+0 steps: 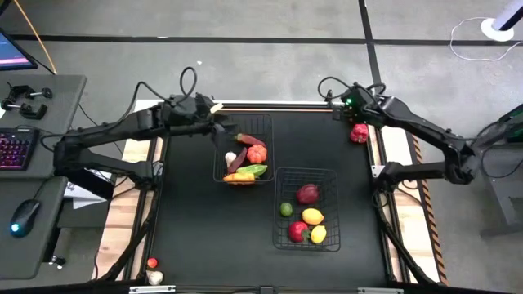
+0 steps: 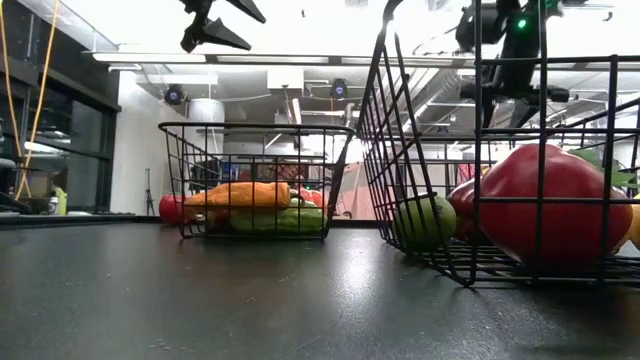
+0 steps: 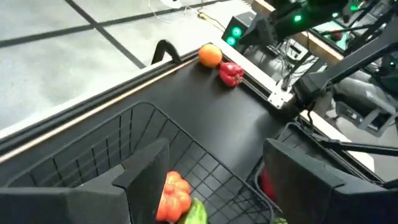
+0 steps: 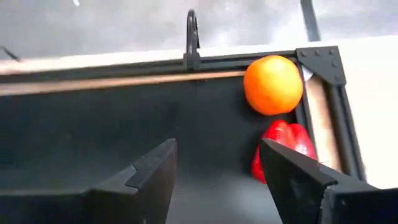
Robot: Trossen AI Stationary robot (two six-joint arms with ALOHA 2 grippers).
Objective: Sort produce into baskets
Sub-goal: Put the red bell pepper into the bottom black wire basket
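Two black wire baskets stand on the black table. The left basket [image 1: 243, 159] holds orange, green, white and purple produce. The right basket [image 1: 306, 214] holds red, yellow and green pieces. A red pepper [image 1: 359, 133] lies on the table at the far right corner; it also shows in the right wrist view [image 4: 286, 149]. An orange [image 4: 273, 84] lies beside it against the table's frame. My left gripper [image 1: 222, 126] hangs open and empty above the left basket's far edge [image 3: 211, 162]. My right gripper [image 1: 350, 106] is open and empty above the far right corner [image 4: 217, 149], short of the orange and pepper.
A small red piece [image 1: 152, 262] and a white piece [image 1: 155, 278] lie at the table's near left corner. A raised frame runs along the far edge [image 4: 124, 78]. A desk with a keyboard [image 1: 15, 149] and mouse stands left of the table.
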